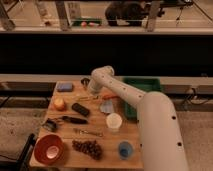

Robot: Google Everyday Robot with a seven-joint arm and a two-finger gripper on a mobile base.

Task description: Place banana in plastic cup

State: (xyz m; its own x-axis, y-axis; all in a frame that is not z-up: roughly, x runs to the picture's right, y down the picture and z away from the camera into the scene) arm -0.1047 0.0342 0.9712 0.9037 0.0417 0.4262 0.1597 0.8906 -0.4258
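Observation:
The banana (85, 98) is a slim pale-yellow piece lying flat on the wooden table (62, 132), between the black bar-shaped object (80, 109) and a thin red-orange stick (110, 96). The white plastic cup (114, 121) stands upright right of the table's middle. My gripper (86, 82) is at the end of the white arm, low over the back of the table, just behind and above the banana. The arm's wrist hides most of the gripper.
A blue sponge (64, 87) lies at the back left, a round orange fruit (59, 103) below it. A green tray (143, 94) is at the right. A dark tool (70, 119), red bowl (48, 148), grapes (88, 147) and a blue cup (125, 148) fill the front.

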